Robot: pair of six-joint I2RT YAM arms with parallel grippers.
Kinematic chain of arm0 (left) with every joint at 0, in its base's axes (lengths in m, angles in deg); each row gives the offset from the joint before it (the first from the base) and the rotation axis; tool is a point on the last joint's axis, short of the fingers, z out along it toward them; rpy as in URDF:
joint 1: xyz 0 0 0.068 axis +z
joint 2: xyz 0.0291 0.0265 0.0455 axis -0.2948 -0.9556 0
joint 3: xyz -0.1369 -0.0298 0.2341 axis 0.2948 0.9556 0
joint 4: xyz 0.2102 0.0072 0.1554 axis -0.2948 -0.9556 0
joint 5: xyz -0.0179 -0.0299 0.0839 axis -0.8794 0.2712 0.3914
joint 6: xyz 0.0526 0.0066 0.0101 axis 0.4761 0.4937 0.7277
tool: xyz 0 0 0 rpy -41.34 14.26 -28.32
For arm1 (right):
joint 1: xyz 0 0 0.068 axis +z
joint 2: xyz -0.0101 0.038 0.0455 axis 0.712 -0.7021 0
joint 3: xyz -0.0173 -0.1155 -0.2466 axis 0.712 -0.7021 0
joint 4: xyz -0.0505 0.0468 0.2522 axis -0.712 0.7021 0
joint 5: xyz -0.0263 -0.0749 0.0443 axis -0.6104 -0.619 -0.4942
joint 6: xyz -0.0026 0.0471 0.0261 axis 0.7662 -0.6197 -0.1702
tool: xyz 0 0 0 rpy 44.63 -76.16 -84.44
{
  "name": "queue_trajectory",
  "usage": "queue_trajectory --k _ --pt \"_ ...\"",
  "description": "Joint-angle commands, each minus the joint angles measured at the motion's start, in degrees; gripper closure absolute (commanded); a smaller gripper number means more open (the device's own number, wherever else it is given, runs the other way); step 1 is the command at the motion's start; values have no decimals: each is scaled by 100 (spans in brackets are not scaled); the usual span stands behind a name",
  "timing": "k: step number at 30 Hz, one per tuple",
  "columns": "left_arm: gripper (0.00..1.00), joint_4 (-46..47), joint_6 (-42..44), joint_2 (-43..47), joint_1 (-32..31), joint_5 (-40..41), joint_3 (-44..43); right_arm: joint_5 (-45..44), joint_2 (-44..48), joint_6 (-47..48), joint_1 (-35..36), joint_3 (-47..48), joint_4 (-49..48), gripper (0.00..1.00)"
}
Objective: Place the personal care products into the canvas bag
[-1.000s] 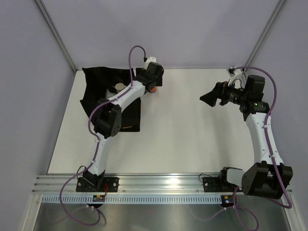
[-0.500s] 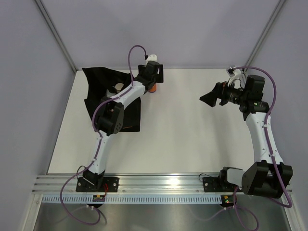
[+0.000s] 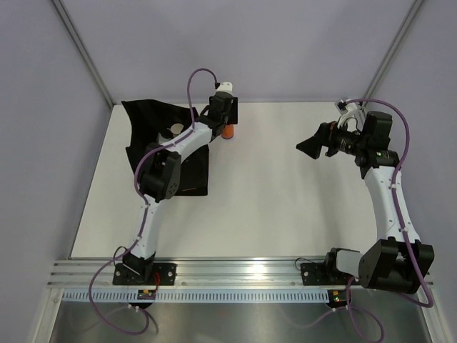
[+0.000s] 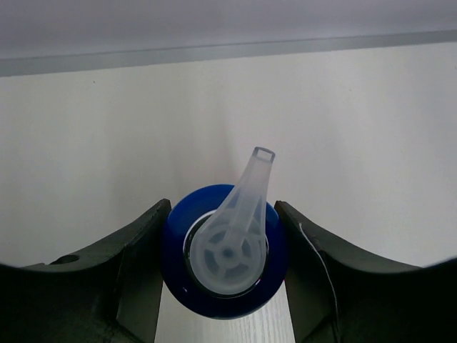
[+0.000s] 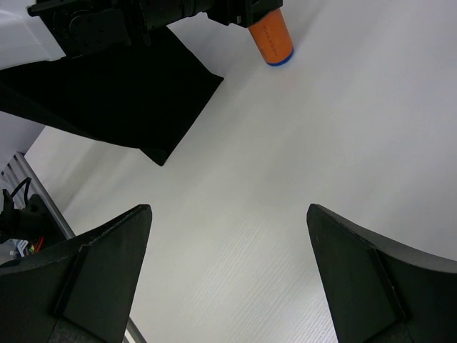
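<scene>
White tabletop (image 3: 285,200): left gripper (image 4: 223,221) clamps orange spray bottle (image 5: 270,34) near canvas bag (image 3: 153,121).

The orange spray bottle (image 3: 227,131), blue-collared with a translucent white nozzle, stands upright just right of the black canvas bag (image 3: 153,143). The bag lies slumped and flattened, and a tan-capped bottle (image 3: 176,129) shows amid its folds.

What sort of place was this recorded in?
Most likely a robotics lab test cell: a bare white table enclosed by plain grey panels on metal frame posts, with an aluminium mounting rail along its near edge.
</scene>
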Motion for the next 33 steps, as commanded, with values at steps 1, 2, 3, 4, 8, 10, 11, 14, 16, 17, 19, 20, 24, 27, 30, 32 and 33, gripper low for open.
queue_trajectory --k 1,2,3,4,8,10,11,14,16,17,19,20,24,27,30,32,33 --pt "100 605 319 967 -134 -568 573 62 80 125 -12 48 -35 0" --pt "100 789 625 1198 -256 -700 732 45 98 143 -12 48 -18 1" --pt "100 860 742 1452 -319 -780 899 36 115 152 -12 40 -26 0" --pt "100 905 830 1968 -363 -928 1040 27 124 169 -12 31 -18 0" --pt "100 687 848 3094 -381 -1071 1384 18 151 231 -21 -4 -35 0" --pt "100 422 778 3474 -311 -1262 1411 1 142 266 -29 -13 -9 1" --pt "100 239 604 3824 -180 -1386 1420 -8 133 275 -38 -4 -9 1" --pt "100 -78 296 4310 101 -1782 1455 -35 116 310 -47 -13 9 0" --pt "100 -237 277 4749 225 -1932 1464 -52 116 328 -64 -22 18 1" --pt "100 -464 425 4881 252 -1871 1446 -52 116 336 -82 -22 26 1" --pt "100 -693 697 5224 278 -1278 1411 -44 116 336 -126 -31 18 0" --pt "100 -982 1064 5330 270 -1046 1367 -35 116 328 -144 -31 18 1" --pt "100 -1362 1972 5752 270 -141 1314 18 98 328 -196 -48 9 1" --pt "100 -1433 2613 5972 305 607 1542 44 72 319 -214 -48 9 1" --pt "100 -1687 2983 5911 462 985 1858 53 63 319 -258 -48 26 1" --pt "100 -1583 3106 5884 586 1214 2339 79 63 319 -319 -40 35 1" --pt "100 -1487 3142 5893 612 1302 2499 106 63 310 -380 -48 44 1"
